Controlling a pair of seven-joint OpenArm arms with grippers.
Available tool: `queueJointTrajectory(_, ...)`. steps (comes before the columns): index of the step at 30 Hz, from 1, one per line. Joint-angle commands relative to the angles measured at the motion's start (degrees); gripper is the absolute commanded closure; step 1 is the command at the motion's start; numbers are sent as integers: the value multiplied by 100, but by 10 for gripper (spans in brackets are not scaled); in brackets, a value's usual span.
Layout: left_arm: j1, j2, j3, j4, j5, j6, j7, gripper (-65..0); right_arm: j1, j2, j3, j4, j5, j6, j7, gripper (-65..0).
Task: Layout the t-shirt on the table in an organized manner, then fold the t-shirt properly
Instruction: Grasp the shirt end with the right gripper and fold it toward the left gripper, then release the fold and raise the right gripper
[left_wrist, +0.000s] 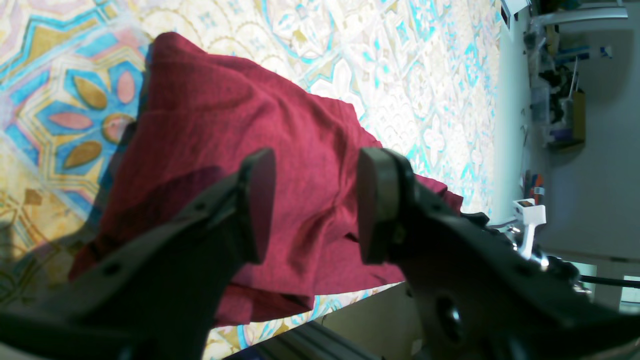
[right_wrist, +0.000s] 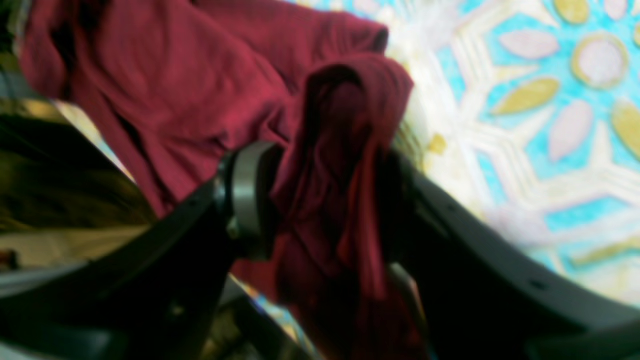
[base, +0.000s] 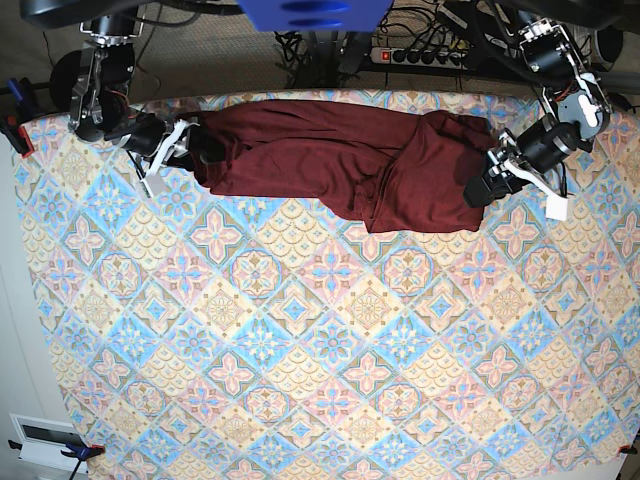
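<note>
A: Where's the shirt (base: 330, 155)?

B: Along the far edge of the table (base: 300, 380), stretched out sideways in a rumpled band. One end bunches up thick on the side of the left gripper (left_wrist: 315, 205); the other end runs out to the right gripper (right_wrist: 325, 200). It's creased and partly doubled over itself, not flat.

A: And the right gripper — is it holding anything?

B: Not yet. In the right wrist view a twisted wad of the red cloth sits between its two fingers, and the fingers stand part open on either side of it. The rest of the shirt trails away up and left from there.

A: The left one?

B: Released. In the left wrist view its jaws stand apart with a clear gap, and the shirt lies beneath them on the cloth — nothing pinched. From the base view it sits just at the bunched end of the shirt.
</note>
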Motion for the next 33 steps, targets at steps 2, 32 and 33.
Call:
queueJointTrajectory(2, -33, -53, -33, 75, -130, -18, -68, -263, -64, -39, -29, -223, -401, -80, -406, -277)
queueJointTrajectory(32, -42, 70, 196, 75, 1478, 0, -77, 0, 2345, 1482, 955, -1761, -445, -80, -72, 0)
queueJointTrajectory(33, -50, 105, 293, 75, 1610, 0, -77, 0, 2415, 1517, 955, -1770, -445, -80, -72, 0)
